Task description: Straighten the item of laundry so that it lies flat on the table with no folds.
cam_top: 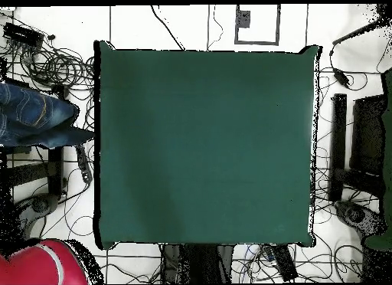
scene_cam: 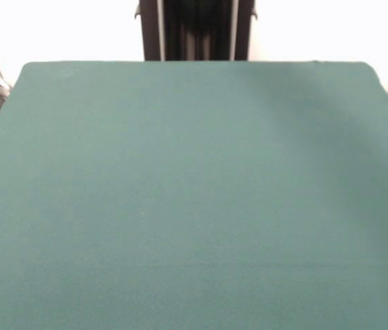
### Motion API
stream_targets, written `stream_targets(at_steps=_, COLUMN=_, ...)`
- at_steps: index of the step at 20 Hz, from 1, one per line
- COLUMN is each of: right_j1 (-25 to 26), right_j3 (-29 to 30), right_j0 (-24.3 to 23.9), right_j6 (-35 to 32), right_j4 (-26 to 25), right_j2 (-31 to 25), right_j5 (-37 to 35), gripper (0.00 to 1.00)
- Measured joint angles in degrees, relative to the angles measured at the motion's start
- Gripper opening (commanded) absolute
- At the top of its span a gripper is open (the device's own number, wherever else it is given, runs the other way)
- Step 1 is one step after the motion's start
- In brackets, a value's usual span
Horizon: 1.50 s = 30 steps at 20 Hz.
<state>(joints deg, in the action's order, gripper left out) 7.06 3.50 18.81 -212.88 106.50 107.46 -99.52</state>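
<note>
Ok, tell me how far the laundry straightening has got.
Done: nothing. The table has no laundry lying on it in either view.
In hand: nothing. The gripper is out of sight and only the pedestal shows.
Left: everything. Some blue denim shows off the table's edge in the overhead view, but I cannot tell whether it is the laundry or a person's clothing.

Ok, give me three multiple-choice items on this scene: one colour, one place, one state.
1. The large felt-covered table is: A dark green; B red; C white.
2. In the overhead view, the blue denim fabric is: A mid-table; B beyond the table's left edge; C at the picture's top.
3. The claw is: A gripping denim; B pressing the table; C not in view.
Key: A, both views show green; B, the denim sits outside the green edge; C, neither view shows it.
</note>
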Motion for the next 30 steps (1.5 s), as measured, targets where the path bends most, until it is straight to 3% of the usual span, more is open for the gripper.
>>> stream_targets(at_steps=5, right_j1=0.0, right_j3=0.0, right_j0=0.3, right_j6=0.0, right_j4=1.4, right_j2=2.7, right_j5=0.0, gripper=0.00)
stream_targets(at_steps=16, right_j1=0.0, right_j3=0.0, right_j0=0.8, right_j6=0.0, right_j4=-1.0, right_j2=3.1, right_j5=0.0, gripper=0.00)
stream_targets(at_steps=24, right_j1=0.0, right_j3=0.0, right_j0=1.0, right_j6=0.2, right_j4=-7.3, right_j2=1.6, right_j5=0.0, gripper=0.00)
stream_targets(at_steps=30, right_j1=0.1, right_j3=0.9, right_j0=2.3, right_j6=0.5, right_j4=-17.2, right_j2=-5.9, right_j5=0.2, gripper=0.00)
